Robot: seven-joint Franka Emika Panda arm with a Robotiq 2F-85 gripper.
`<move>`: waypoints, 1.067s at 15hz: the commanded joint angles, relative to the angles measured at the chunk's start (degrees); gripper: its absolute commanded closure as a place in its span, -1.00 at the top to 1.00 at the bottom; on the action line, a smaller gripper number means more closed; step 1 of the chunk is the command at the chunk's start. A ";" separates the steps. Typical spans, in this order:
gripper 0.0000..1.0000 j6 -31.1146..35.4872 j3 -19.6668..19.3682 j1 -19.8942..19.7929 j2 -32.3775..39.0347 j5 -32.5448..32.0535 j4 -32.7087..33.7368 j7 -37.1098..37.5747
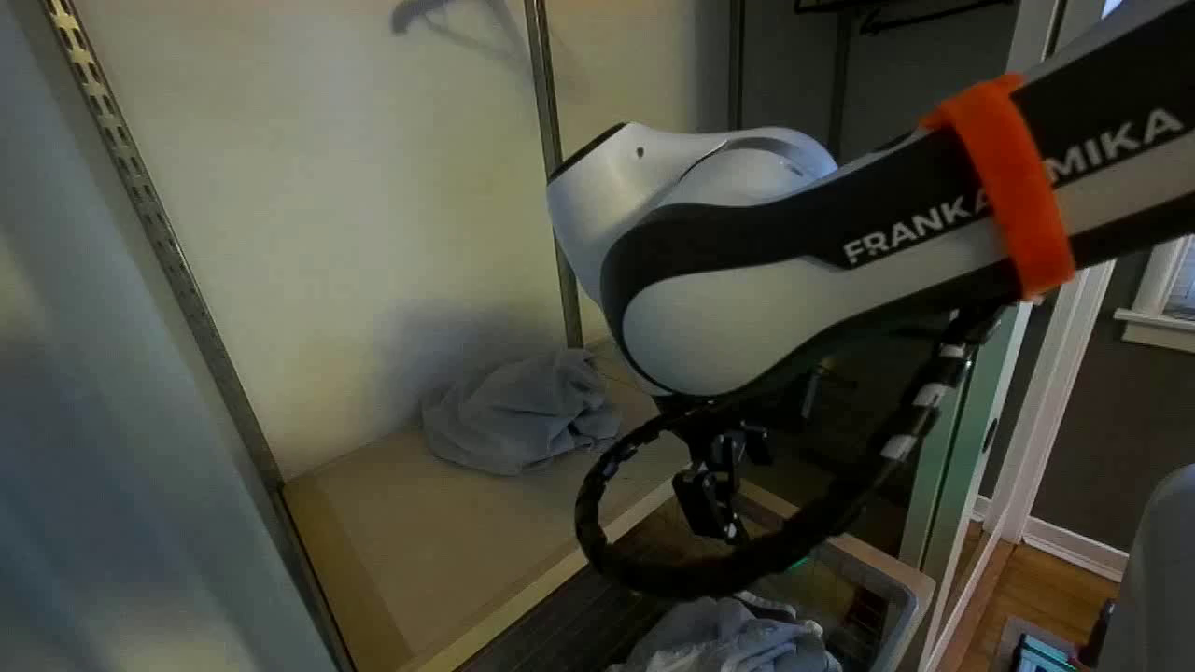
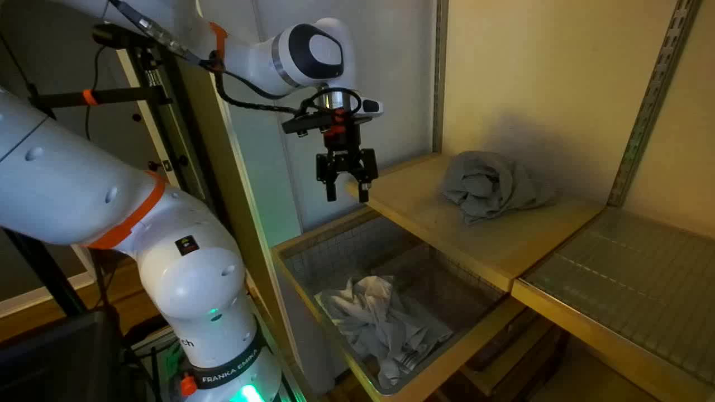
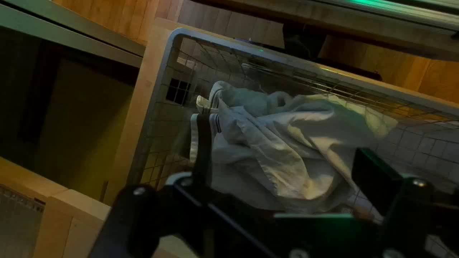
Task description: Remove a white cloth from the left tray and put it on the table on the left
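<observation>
1. Found the pincer (image 2: 347,195) released, with jaws wide apart and nothing between them, above the wire basket (image 3: 157,86).
2. Located the white cloth (image 3: 283,143) inside the wire basket, in a loose heap, below the pincer and not yet lifted. Unable to tell whether one piece or several.
3. Judged the step in hand as the descent to grasp. Advise lowering straight down over a raised ridge near the middle of the heap, away from the mesh.
4. Clamp only once astride a thick fold, for a bite of several layers rather than one slippery edge.
5. Raise well above the wooden frame (image 3: 138,100) before any sideways travel; watch for corners snagging in wire.
6. Take the counter (image 2: 525,240) as probable destination; lay down beside the grey cloth (image 2: 491,187), not onto it.
7. Noted on the white cloth: matte, woven-looking fabric, soft ridges, deep creases, dark-striped hem (image 3: 216,125). Expect limp, trailing drape.
8. Noted elsewhere: thin wire grid with rounded corner, flat board-like counter, grey cloth in a rounded, crumpled bundle.
</observation>
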 commanded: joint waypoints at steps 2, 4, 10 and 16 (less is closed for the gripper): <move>1.00 -0.30 -1.45 1.65 0.23 -0.70 0.16 0.76; 1.00 -0.30 -1.44 1.65 0.23 -0.70 0.16 0.75; 1.00 7.00 -3.27 1.16 -0.19 -1.14 -5.71 0.80; 1.00 24.73 -4.97 -1.00 4.43 -1.15 -11.82 3.42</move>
